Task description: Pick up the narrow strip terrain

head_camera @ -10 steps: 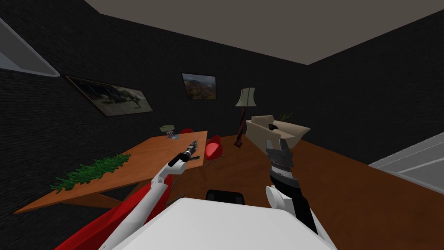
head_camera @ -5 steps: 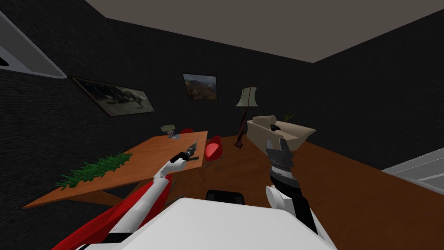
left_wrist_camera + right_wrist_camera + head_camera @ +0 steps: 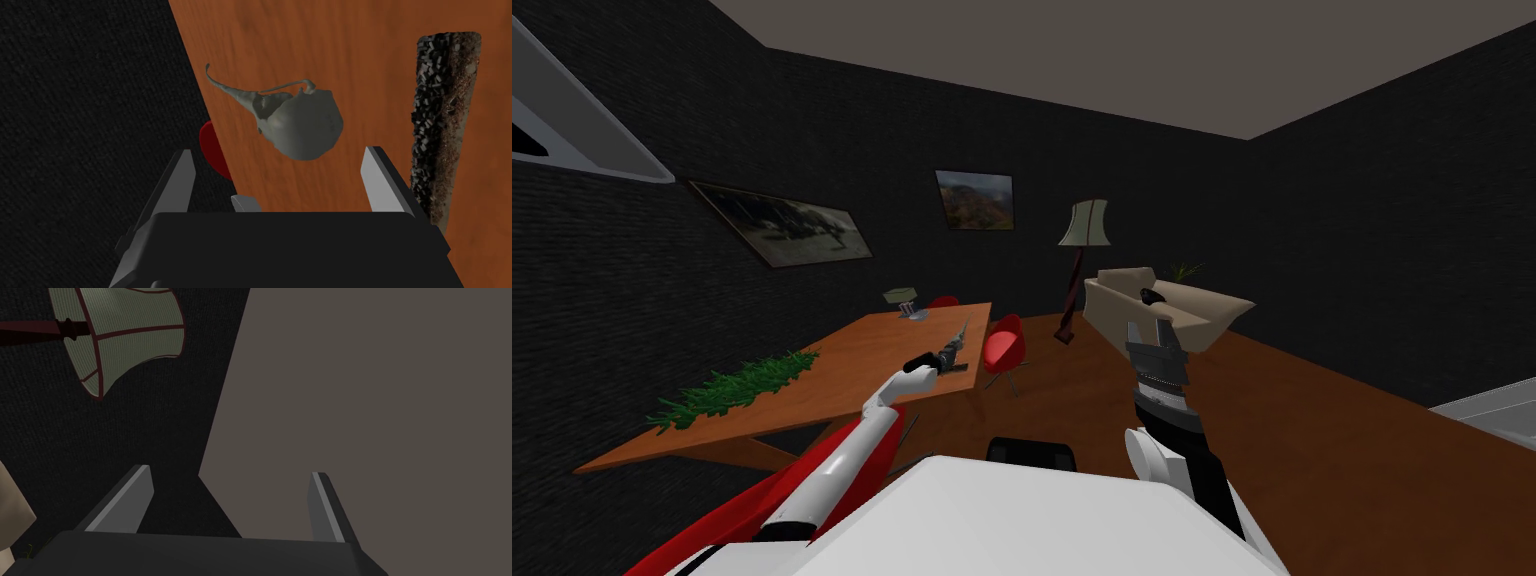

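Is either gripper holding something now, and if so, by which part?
Nothing is held. The left gripper is open over the table, clear of the narrow strip; the right gripper is open too.

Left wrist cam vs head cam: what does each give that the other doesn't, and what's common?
Left wrist: the narrow strip of dark rubble and brown soil, lying flat just outside one finger of the open left end effector, and a grey skull-shaped object with a long beak ahead between the fingers.
Head: a green leafy strip at the near end of the orange-brown wooden table, the green-shaded floor lamp, the beige sofa, and the right end effector raised, open, off the table.
Both: that table, with the left end effector over it.
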### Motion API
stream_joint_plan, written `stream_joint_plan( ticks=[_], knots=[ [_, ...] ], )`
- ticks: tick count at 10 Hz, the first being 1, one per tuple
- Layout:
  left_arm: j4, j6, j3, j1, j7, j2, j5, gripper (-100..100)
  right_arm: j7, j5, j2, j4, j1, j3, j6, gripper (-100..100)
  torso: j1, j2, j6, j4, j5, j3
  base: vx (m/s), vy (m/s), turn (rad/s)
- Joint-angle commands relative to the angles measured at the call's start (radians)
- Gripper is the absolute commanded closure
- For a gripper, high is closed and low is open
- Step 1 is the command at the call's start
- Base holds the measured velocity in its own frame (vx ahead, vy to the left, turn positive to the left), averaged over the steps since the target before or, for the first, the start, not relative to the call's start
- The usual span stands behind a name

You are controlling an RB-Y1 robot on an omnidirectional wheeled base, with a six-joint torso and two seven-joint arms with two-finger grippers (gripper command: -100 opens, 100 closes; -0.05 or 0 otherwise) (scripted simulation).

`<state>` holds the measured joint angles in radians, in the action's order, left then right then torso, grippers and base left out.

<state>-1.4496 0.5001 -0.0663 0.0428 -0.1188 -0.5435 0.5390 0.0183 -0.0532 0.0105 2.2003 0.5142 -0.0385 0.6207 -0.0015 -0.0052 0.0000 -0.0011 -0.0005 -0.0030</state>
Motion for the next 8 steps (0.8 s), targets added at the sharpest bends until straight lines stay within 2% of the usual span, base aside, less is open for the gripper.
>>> stream_joint_plan(
  ticks=[1,4,5,6,7,8],
  knots=[
    [0.038,0.044,-0.002,-0.015,-0.005,-0.007,0.007,-100,0.0,0.0,0.0,0.0,0.0,0.0,0.0,0,0.0,0.0,0.0,0.0,0.0,0.0,0.055,-0.019,0.031],
    [0.129,0.128,-0.002,-0.046,-0.026,-0.033,0.042,-100,0.0,0.0,0.0,0.0,0.0,0.0,0.0,0,0.001,-0.001,0.0,0.0,0.0,-0.001,0.085,-0.021,0.043],
    [0.14,0.141,-0.002,-0.046,-0.026,-0.033,0.042,-100,0.0,0.0,0.0,0.0,0.0,0.0,0.0,0,0.001,-0.002,0.0,0.0,0.0,-0.001,0.071,-0.025,0.02],
    [0.187,0.175,-0.003,-0.06,-0.036,-0.046,0.058,-100,0.0,0.0,0.0,0.0,0.0,0.0,0.0,0,0.001,-0.001,0.0,0.0,0.0,-0.001,0.081,-0.016,0.028],
    [0.188,0.187,-0.003,-0.06,-0.036,-0.046,0.058,-100,0.0,0.0,0.0,0.0,0.0,0.0,0.0,0,0.001,-0.001,0.0,0.0,0.0,-0.001,0.075,-0.011,0.022],
    [0.217,0.232,-0.002,-0.073,-0.045,-0.057,0.071,-100,0.0,0.0,0.0,0.0,0.0,0.0,0.0,0,0.001,-0.001,0.0,0.0,0.0,0.0,0.074,-0.011,0.031]
  ],
)
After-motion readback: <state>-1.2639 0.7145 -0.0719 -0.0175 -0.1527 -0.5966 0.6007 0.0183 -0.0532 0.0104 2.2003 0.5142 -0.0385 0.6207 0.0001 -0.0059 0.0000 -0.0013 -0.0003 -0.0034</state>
